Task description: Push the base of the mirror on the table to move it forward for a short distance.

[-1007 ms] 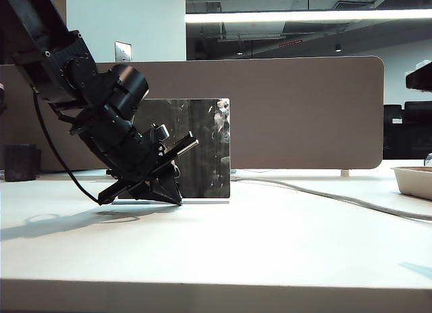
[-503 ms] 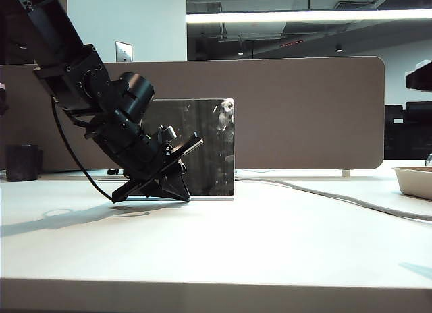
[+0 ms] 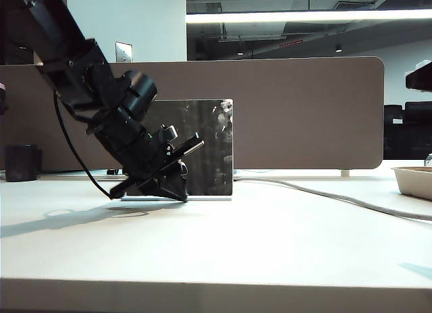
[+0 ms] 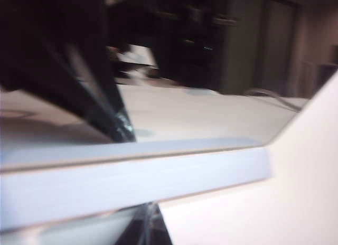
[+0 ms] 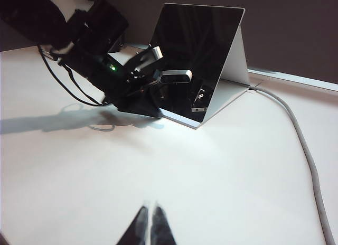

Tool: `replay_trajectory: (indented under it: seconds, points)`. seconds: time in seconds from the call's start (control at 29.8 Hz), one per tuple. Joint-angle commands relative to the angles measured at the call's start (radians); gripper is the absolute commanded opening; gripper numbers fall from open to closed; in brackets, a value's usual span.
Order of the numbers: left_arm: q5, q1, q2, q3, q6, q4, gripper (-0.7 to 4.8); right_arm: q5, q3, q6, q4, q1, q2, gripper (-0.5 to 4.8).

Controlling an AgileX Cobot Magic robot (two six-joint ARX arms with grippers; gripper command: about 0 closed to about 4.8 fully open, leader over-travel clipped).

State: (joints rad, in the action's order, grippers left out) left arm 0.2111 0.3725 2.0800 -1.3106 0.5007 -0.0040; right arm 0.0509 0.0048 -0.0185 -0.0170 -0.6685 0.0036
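The mirror (image 3: 206,148), a dark reflective panel, stands tilted on the table (image 3: 270,239), and its base (image 3: 209,198) is a thin white slab. My left gripper (image 3: 177,191) is shut, with its tips down at the table against the front edge of the base (image 5: 182,118). In the left wrist view the shut tips (image 4: 149,229) sit right under the white base (image 4: 132,181), below the mirror (image 4: 200,118). The right gripper (image 5: 149,216) is shut on nothing and hovers over bare table, well short of the mirror (image 5: 203,49). It shows only partly in the exterior view, at the right edge.
A grey cable (image 3: 337,195) runs from behind the mirror across the table to the right. A beige-brown divider panel (image 3: 304,110) stands along the back. A white tray (image 3: 413,180) sits at the far right and a dark cup (image 3: 20,162) at the far left.
The left gripper and the mirror have both shifted a little to the right in the exterior view, the gripper staying at the base. The gripper is still shut.
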Motion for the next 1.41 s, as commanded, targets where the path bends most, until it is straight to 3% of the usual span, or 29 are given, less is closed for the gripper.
replay_trajectory:
  seconds: [0.03,0.13,0.4,0.84,1.04,1.17,1.41]
  points:
    - [-0.200,0.008,-0.031,0.016,-0.015,-0.249,-0.02,-0.001,0.001,0.000,0.013,0.000,0.000,0.22]
    - [-0.254,0.011,-0.080,0.016,-0.022,-0.322,-0.02,-0.001,0.001,0.000,0.014,0.000,0.000,0.22]
    - [-0.257,0.013,-0.248,0.017,-0.092,-0.452,-0.02,-0.001,0.001,0.000,0.014,0.000,0.000,0.22]
    - [-0.270,0.018,-0.726,0.067,-0.287,-0.478,-0.02,-0.001,0.001,0.000,0.014,0.000,0.000,0.22]
    - [-0.430,0.010,-1.032,0.223,-0.401,-0.469,-0.02,-0.001,0.001,0.000,0.014,0.000,0.000,0.22]
    - [-0.488,-0.061,-1.285,0.367,-0.423,-0.438,-0.02,-0.001,0.001,0.000,0.014,0.000,0.000,0.22]
    - [-0.525,-0.293,-1.712,0.636,-0.481,-0.391,-0.02,-0.001,0.001,0.000,0.013,0.000,0.000,0.22]
